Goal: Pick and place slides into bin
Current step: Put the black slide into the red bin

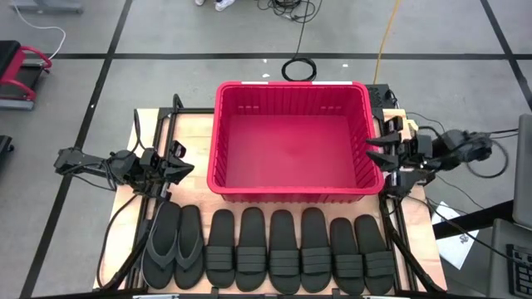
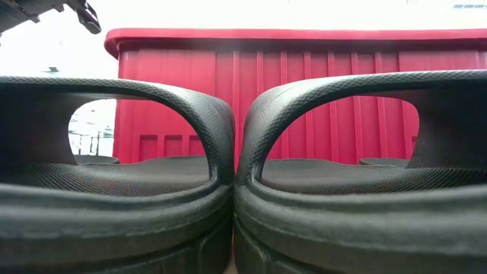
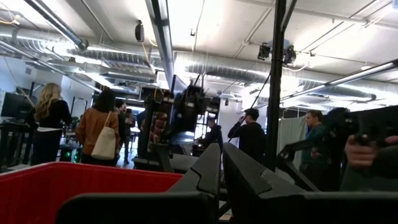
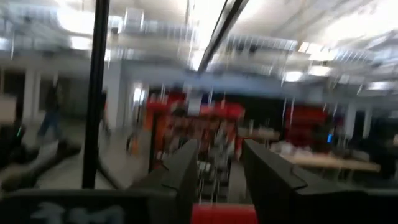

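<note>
Eight ribbed rubber slides (image 1: pixel 283 241) front the slotted bin (image 1: pixel 293 193); only the right gripper's jaws part.

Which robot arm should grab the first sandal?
Probably the left: the left gripper hangs high up behind the flip-flops, while the right gripper sits beside the bin, farther from the row.

Slides (image 2: pixel 228 190): matt black rubber, fine pebbled texture, ribbed straps (image 1: pixel 283 259). Bin (image 1: pixel 293 189): red plastic, ribbed walls, slight sheen. Table (image 1: pixel 194 133): pale wood, smooth. Gripper fingers (image 3: pixel 249 180): dark, matt.
</note>
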Motion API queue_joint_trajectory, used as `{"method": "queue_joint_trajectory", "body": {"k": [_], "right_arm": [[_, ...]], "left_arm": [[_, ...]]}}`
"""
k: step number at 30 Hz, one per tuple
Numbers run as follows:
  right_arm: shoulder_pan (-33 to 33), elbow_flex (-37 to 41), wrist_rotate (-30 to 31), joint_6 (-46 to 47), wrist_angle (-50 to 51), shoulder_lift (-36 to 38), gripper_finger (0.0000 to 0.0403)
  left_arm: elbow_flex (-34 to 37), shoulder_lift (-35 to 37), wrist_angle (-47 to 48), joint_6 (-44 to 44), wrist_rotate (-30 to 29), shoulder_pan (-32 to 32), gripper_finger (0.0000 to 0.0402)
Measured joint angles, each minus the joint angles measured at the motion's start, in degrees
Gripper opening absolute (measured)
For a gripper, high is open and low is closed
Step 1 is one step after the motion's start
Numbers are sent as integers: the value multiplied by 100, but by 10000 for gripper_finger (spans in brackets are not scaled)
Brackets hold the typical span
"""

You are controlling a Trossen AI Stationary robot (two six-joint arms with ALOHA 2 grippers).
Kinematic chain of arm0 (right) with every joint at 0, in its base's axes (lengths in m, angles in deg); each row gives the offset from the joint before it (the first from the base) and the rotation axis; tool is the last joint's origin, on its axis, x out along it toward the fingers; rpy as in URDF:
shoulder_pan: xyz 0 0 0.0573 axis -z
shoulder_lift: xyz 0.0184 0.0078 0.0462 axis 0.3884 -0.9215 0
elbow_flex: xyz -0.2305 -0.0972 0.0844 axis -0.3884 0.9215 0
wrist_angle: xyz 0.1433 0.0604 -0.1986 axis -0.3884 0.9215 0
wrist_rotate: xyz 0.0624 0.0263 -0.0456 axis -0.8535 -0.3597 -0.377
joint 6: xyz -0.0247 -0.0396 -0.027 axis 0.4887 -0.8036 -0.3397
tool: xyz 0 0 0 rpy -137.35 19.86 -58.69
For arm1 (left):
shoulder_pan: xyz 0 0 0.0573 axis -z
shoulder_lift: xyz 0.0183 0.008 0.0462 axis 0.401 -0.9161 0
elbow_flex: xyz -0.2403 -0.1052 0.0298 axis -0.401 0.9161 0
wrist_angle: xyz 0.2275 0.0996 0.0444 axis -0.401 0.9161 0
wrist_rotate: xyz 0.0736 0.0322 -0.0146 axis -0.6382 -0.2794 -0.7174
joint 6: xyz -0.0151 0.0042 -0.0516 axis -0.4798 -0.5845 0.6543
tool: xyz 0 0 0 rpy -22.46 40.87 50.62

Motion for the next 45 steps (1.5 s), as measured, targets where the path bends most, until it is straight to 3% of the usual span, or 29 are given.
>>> {"method": "queue_joint_trajectory", "body": {"k": [5,13,17,20,24,31,38,45], "right_arm": [[0,-1641,-48,570,2205,-1113,154],[-103,-3961,-1613,2108,5084,-2607,164],[-297,-4671,-2206,2936,6293,-2949,164],[-421,-4850,-2687,3651,6927,-3073,164],[-495,-4776,-3388,4307,7269,-3066,164],[-818,-4042,-4077,4033,7504,-3100,164],[-989,-2596,-4746,4182,7442,-3010,164],[-1016,-913,-6223,4763,6517,-2822,164]], "left_arm": [[1,0,-24,0,-9,0,26],[1,0,-130,1089,80,0,26],[0,0,-311,1187,78,0,26],[-1,0,-337,1753,265,0,26],[0,-2,-279,2469,213,4,26],[-1,-4,-162,2409,97,0,26],[-1,-4,43,2474,83,0,26],[-1,-4,92,2430,85,0,26]]}}
